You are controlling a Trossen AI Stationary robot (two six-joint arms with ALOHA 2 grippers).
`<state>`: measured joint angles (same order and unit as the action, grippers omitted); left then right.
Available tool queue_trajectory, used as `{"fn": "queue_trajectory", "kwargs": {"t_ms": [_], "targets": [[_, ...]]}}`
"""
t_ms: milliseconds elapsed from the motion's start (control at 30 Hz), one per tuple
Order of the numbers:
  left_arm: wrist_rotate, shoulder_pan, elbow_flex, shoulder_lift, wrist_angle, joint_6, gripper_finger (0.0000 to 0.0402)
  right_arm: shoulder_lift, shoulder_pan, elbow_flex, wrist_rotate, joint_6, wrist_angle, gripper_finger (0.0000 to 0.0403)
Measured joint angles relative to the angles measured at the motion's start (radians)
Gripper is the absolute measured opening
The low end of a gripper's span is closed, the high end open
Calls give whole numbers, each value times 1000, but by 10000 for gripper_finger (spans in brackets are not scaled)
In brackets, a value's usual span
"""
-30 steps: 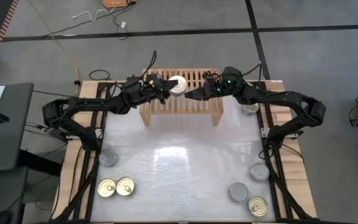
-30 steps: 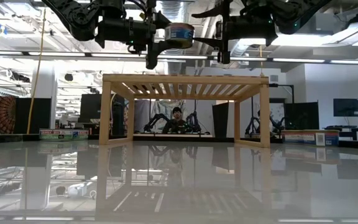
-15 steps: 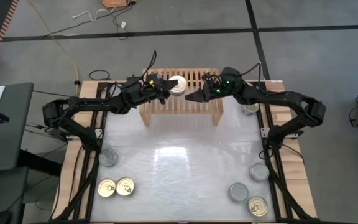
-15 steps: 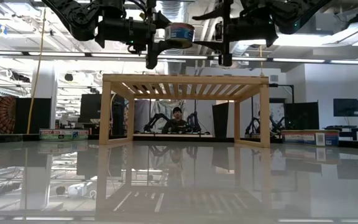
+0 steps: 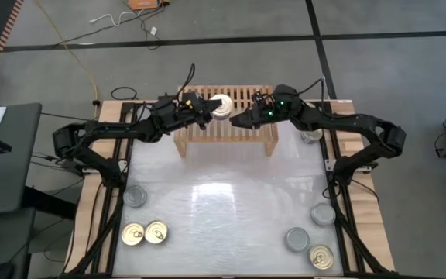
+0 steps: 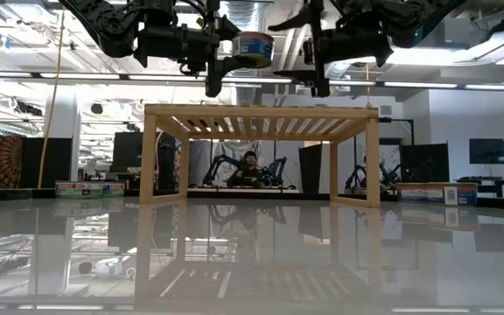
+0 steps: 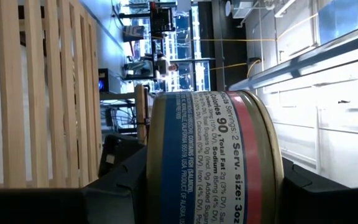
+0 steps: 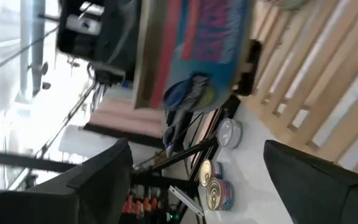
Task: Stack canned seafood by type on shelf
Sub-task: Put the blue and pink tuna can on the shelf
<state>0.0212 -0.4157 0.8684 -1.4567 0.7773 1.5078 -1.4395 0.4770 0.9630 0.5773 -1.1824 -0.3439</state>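
High view: can [image 5: 222,105] between left gripper's [image 5: 210,108] fingers

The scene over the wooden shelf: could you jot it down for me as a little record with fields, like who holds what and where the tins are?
Left end effector: above the shelf, shut on a can
Held can: blue and red label, held upright in the air, not yet on the slats
Right end effector: open, facing the held can from the other side
Shelf: light-wood slatted rack at the table's far edge
Loose cans: two gold-topped and one silver near the left front corner, more on the right side
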Motion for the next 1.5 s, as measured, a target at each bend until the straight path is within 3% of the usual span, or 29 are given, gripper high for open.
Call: {"fn": "queue_trajectory", "kwargs": {"t_ms": [633,1000,1500], "targets": [[2,20,0,0,0,0,194,0,-2,0,-108,31,-87,366],[3,53,0,0,0,0,194,-6,-13,0,-117,39,-115,362],[-9,71,0,1,-18,-44,194,-21,-39,0,-116,55,-111,259]]}}
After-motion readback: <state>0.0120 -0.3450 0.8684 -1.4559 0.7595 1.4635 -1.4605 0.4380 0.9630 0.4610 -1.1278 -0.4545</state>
